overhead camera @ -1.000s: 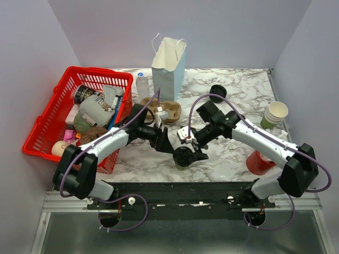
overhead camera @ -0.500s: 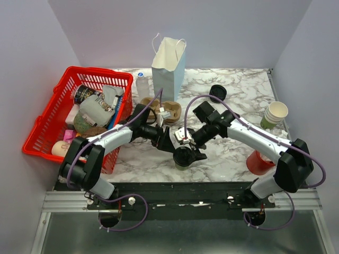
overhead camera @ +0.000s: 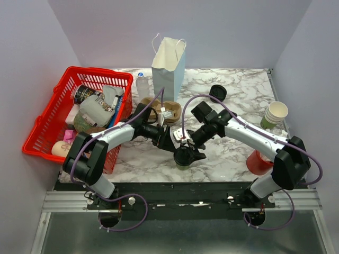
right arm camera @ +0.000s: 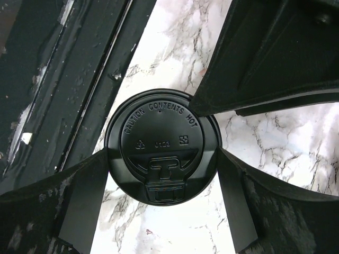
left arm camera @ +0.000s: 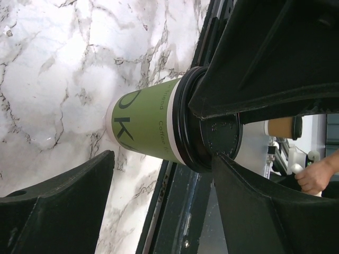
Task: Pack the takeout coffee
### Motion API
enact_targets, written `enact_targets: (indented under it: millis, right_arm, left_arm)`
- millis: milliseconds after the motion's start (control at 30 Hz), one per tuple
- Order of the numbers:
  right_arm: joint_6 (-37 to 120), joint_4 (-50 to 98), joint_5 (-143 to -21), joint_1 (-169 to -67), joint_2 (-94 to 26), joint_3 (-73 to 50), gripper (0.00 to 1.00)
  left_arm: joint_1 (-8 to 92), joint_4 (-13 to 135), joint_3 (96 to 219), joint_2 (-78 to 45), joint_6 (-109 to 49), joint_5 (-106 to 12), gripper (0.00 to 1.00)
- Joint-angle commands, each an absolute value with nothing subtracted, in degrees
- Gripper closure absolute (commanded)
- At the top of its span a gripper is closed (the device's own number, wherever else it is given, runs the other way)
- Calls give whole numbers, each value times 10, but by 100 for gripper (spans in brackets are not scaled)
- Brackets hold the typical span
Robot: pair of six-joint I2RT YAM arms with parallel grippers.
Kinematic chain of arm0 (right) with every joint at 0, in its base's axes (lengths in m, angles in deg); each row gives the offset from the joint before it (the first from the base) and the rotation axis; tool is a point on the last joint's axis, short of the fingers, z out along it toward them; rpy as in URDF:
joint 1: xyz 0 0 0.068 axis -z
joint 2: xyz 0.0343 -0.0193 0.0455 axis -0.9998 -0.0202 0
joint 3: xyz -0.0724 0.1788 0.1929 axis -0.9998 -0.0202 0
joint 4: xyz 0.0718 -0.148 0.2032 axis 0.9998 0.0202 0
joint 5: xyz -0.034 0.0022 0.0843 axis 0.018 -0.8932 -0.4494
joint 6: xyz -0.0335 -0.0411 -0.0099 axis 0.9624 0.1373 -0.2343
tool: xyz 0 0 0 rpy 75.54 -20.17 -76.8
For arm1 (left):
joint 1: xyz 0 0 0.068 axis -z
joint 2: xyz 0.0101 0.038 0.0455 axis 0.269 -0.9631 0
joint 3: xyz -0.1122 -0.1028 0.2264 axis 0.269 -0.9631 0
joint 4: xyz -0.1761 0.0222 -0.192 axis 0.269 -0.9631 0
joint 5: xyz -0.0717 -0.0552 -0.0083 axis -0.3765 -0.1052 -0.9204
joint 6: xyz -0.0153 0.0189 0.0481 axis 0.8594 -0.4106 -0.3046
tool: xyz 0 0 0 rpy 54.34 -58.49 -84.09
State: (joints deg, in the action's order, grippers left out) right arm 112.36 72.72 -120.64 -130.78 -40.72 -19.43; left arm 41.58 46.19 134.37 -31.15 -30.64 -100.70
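Observation:
The takeout coffee [overhead camera: 183, 157], an olive-green paper cup with a black sip lid, stands upright near the table's front edge. In the left wrist view the cup [left arm camera: 148, 124] lies just beyond my open left gripper [left arm camera: 161, 180], whose fingers do not touch it. In the top view the left gripper [overhead camera: 168, 138] sits just left of the cup. My right gripper [overhead camera: 185, 150] comes down from above. In the right wrist view its fingers [right arm camera: 85, 196] touch both sides of the lid [right arm camera: 161, 143].
A white paper bag [overhead camera: 168, 61] stands open at the back, with a cardboard cup carrier [overhead camera: 165, 110] in front of it. A red basket [overhead camera: 53, 121] of goods is on the left. A stack of green cups [overhead camera: 274, 114], a red cup [overhead camera: 259, 163] and a loose black lid [overhead camera: 217, 92] are on the right.
My left arm has drawn in a little while its open gripper stays beside the cup. The right gripper has stayed over the lid. The cup has not moved.

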Motion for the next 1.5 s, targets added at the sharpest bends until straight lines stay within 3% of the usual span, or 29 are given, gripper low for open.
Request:
enact_targets:
  millis: [0, 567, 1067, 1300, 1467]
  right_arm:
    - [1134, 706, -1186, -1310, -409, -211, 13]
    - [1111, 688, -1135, -1316, -416, -235, 17]
    - [1017, 616, -1049, -1329, -417, -286, 20]
    - [1015, 613, -1021, -1331, -415, -297, 20]
    - [1014, 611, -1013, -1331, -419, -292, 20]
  left_arm:
    - [413, 464, 1364, -316, -313, -1026, 19]
    - [414, 468, 1343, -342, -317, -1007, 20]
    - [414, 651, 1257, -354, -301, -946, 24]
    - [412, 724, 1260, -255, -231, -1007, 13]
    - [420, 654, 1254, -249, -278, -1030, 10]
